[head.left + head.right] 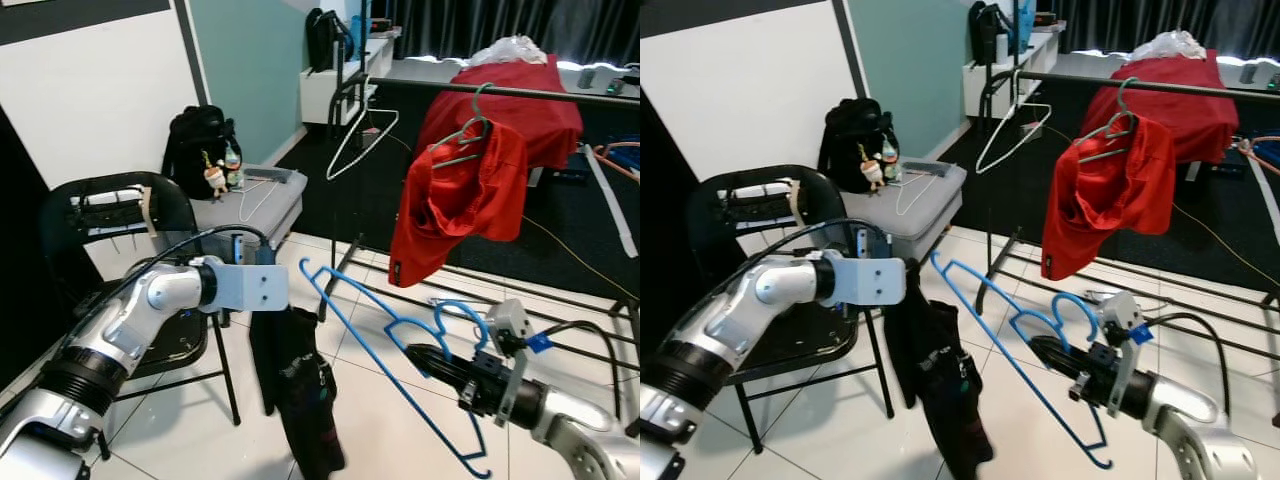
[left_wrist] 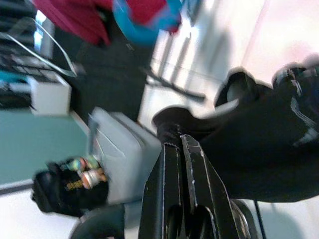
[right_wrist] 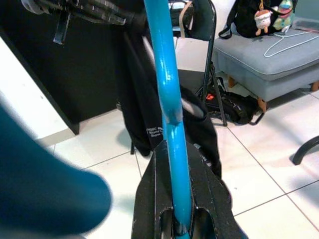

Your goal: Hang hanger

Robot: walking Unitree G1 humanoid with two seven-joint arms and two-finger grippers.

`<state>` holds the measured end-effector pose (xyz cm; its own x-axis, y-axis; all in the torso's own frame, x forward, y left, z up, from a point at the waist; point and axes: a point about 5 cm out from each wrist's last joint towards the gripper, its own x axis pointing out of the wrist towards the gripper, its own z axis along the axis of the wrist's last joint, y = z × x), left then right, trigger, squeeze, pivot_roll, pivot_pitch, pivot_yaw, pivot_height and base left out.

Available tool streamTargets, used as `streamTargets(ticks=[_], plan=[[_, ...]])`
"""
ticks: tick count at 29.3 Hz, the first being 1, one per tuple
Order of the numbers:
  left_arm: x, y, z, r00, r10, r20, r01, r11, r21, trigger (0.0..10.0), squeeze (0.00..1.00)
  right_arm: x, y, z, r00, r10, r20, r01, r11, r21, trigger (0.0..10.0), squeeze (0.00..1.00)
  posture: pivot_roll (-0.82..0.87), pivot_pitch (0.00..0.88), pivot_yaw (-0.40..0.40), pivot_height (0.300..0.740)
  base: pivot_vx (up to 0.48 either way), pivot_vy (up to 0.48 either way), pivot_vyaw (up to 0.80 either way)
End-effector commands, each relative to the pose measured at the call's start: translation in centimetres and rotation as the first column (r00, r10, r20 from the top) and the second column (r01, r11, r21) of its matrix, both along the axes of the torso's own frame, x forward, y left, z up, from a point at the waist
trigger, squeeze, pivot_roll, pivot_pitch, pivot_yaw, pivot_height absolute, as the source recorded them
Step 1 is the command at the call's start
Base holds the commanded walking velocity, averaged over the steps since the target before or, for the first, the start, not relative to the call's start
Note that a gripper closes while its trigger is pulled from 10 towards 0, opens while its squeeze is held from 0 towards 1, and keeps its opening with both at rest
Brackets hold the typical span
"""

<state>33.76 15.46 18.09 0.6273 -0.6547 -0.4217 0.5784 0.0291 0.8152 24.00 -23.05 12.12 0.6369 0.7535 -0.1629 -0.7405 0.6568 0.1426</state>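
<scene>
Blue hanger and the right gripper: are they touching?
Touching. In the right wrist view the blue hanger runs down between the two black fingers of the right gripper, which are closed on its bar.

Four hangers: one blue hanger [image 1: 400, 345], two white hangers [image 1: 358, 130], one grey hanger [image 1: 465, 130]. One red garment [image 1: 455, 200], one black garment [image 1: 300, 390]. One chair [image 1: 120, 215], one clothes rail [image 1: 520, 93].

We see the right gripper [image 1: 1040, 350] low on the right, its fingers closed on a blue hanger [image 1: 1025, 352] that slants across the white tile floor. On the left, the left gripper [image 1: 902, 302] pinches a black garment [image 1: 938, 385] hanging limp beside a black folding chair [image 1: 770, 225]. Behind, a red shirt [image 1: 1110, 195] hangs on a grey hanger [image 1: 1110, 128] from the clothes rail [image 1: 1200, 90].
</scene>
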Motion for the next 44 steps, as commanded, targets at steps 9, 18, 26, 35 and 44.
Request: streamTargets(ticks=[9,18,26,35,44], plan=[[0.8,1.2,1.6,0.988,-0.004,0.152,-0.008,0.996,0.083,10.0,0.0,-0.4,-2.7,2.3,0.992,-0.048,0.119,0.065,0.988,-0.142,10.0,0.0,-0.16,0.0,0.06,0.74,0.0,0.0,0.0],[0.1,-1.0,3.5,0.944,-0.158,0.29,0.148,0.987,0.057,10.0,0.0,-2.1,-2.8,1.9,0.981,0.173,-0.088,-0.191,0.945,-0.265,10.0,0.0,-0.15,0.0,0.051,0.74,0.0,0.0,0.0],[-0.3,-2.1,3.8,0.922,-0.241,0.303,0.227,0.97,0.084,10.0,0.0,-0.2,-2.3,2.0,0.987,0.154,-0.039,-0.158,0.925,-0.346,10.0,0.0,-0.14,0.0,0.048,0.74,0.0,0.0,0.0],[-0.5,-2.4,3.6,0.916,-0.261,0.304,0.248,0.965,0.08,10.0,0.0,1.3,-1.7,2.5,0.994,0.112,0.012,-0.101,0.936,-0.338,10.0,0.0,-0.13,0.0,0.043,0.74,0.0,0.0,0.0],[-0.9,-3.7,3.7,0.899,-0.307,0.314,0.305,0.951,0.055,10.0,0.0,1.8,-1.1,2.7,0.993,0.119,0.004,-0.111,0.937,-0.331,10.0,0.0,-0.14,0.0,0.037,0.74,0.0,0.0,0.0]])
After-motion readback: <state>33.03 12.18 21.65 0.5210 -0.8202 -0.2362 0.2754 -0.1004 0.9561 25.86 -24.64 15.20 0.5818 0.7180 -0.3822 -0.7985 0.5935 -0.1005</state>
